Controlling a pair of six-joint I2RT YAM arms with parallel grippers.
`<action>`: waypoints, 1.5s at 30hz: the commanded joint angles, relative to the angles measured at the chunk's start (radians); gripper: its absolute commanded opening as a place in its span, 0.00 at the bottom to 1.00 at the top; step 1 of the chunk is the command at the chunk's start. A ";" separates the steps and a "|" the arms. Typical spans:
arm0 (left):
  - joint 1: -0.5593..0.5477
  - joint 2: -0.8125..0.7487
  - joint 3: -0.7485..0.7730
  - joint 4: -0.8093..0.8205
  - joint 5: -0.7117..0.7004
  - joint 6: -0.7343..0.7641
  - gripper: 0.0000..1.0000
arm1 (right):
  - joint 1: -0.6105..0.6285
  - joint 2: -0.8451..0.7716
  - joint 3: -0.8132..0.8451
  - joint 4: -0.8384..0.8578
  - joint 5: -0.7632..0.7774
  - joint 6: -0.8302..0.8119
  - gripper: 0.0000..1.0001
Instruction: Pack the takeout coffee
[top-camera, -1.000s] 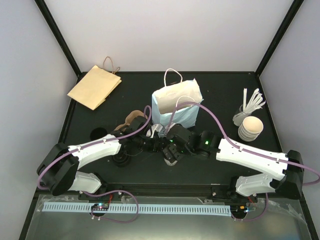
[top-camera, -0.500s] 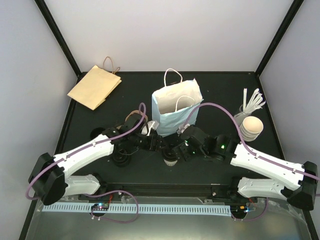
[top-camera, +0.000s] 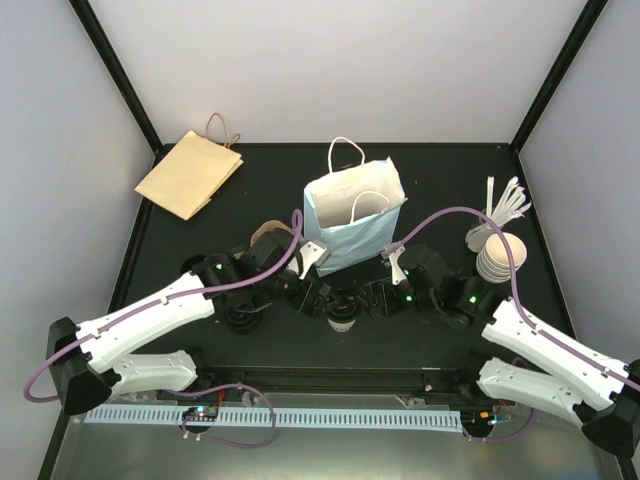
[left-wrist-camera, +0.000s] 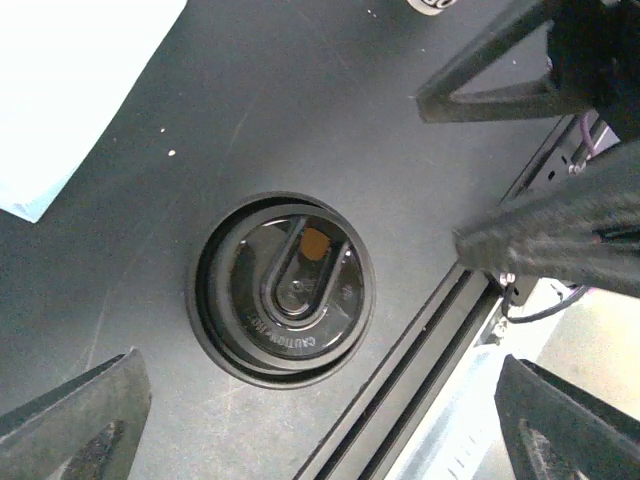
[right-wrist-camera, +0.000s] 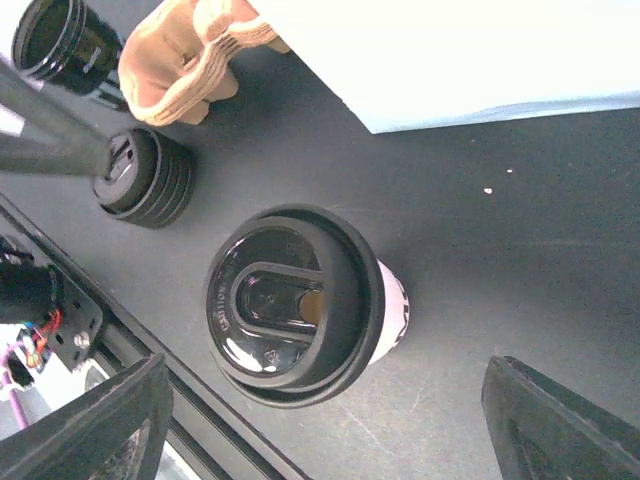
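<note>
Left fingers (left-wrist-camera: 80, 420) and right fingers (right-wrist-camera: 90, 420) both gape wide, with the cup (right-wrist-camera: 295, 305) framed between each pair. If both close in together, they could clash and tip it.

The left arm (top-camera: 150, 315) and the right arm (top-camera: 545, 345) stretch forward from their bases and angle inward, elbows out, so that the left gripper (top-camera: 318, 297) and the right gripper (top-camera: 374, 298) point tip to tip, near each other but apart. The left gripper's jaws stand wide, its fingers (left-wrist-camera: 75, 420) at either side of its wrist view, with the right gripper's dark fingers ahead of them. The right gripper's jaws likewise gape, fingers (right-wrist-camera: 95, 425) spread far to each side.
</note>
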 joint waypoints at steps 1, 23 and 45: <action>-0.066 0.004 0.066 -0.052 -0.125 0.125 0.99 | -0.023 -0.015 -0.029 0.041 -0.022 0.046 0.85; -0.093 -0.053 0.022 0.101 -0.106 0.406 0.99 | -0.029 -0.066 -0.113 0.075 0.022 0.081 0.85; -0.094 -0.016 -0.014 0.108 -0.059 0.546 0.99 | -0.030 -0.039 -0.126 0.099 -0.020 0.097 0.87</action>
